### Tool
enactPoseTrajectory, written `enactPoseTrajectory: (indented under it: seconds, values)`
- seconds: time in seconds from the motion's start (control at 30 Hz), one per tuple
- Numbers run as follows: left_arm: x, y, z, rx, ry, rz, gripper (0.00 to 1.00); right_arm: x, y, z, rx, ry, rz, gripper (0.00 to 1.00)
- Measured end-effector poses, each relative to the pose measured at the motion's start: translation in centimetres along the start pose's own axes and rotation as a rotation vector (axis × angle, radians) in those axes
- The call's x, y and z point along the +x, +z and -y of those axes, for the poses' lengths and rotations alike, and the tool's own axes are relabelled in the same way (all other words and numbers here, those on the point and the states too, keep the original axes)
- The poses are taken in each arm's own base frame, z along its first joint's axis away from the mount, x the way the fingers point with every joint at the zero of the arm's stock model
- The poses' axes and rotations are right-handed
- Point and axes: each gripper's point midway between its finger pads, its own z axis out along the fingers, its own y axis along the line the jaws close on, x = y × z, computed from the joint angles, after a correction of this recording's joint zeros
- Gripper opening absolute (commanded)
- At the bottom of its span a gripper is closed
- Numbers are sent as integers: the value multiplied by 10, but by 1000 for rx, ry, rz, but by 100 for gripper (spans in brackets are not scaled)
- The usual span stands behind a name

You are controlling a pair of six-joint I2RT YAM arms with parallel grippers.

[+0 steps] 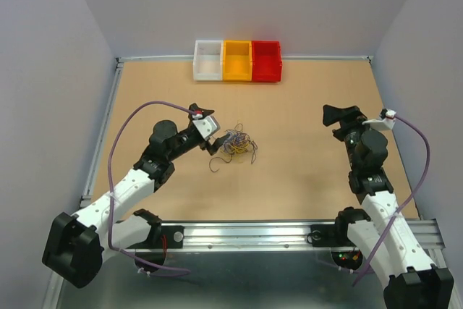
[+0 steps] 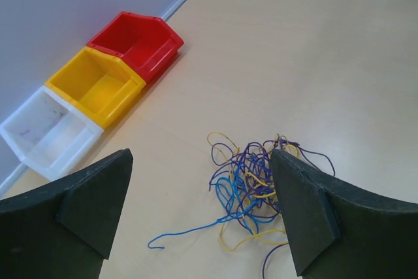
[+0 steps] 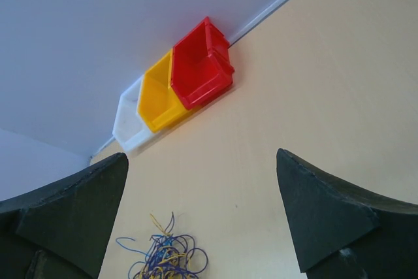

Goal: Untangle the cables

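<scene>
Left wrist view: my left hand [image 2: 200, 187] is spread wide, holding nothing, with the cables [image 2: 251, 187] one knotted clump on the desk [image 2: 313, 63] just ahead. Nothing pulled free yet. Right hand [image 3: 201, 187] gapes empty too, well apart.

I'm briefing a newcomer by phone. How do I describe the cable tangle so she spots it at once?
Look on the table, left of centre, just beyond the left gripper. The cables are a bunch of thin loopy wires in purple, yellow and blue, unlike the thick lavender leads along the arms.
</scene>
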Motion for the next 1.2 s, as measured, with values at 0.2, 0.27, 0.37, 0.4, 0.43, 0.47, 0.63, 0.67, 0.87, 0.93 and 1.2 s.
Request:
enactPoseTrajectory:
  seconds: [0.2,0.27,0.37,0.4,0.43,0.47,0.63,0.67,0.87,0.93,1.2]
  values:
    - [17,4,18,99,-6,-48,99,10,1,-1,-17,-14,-43,100]
    - [25,6,23,124,-8,-69,99,15,1,-1,-34,-14,-59,100]
    - [36,11,35,168,-5,-106,99,29,0,2,-59,-15,-98,100]
    - [38,14,39,183,0,-115,99,33,0,2,-64,-17,-110,100]
    - [40,16,43,198,0,-125,99,38,0,3,-69,-20,-134,100]
    - [43,19,48,213,4,-138,98,43,1,2,-77,-24,-154,100]
    - [63,35,61,243,14,-214,94,52,0,-5,-127,-36,-198,100]
    - [71,40,63,245,12,-245,89,52,0,-6,-134,-37,-200,100]
    - [108,57,66,243,-4,-385,59,76,4,-2,-154,-61,-295,100]
    - [116,60,64,235,-9,-421,29,93,6,5,-140,-70,-356,100]
    - [112,61,60,222,-8,-425,0,161,-2,-6,-198,-153,-584,97]
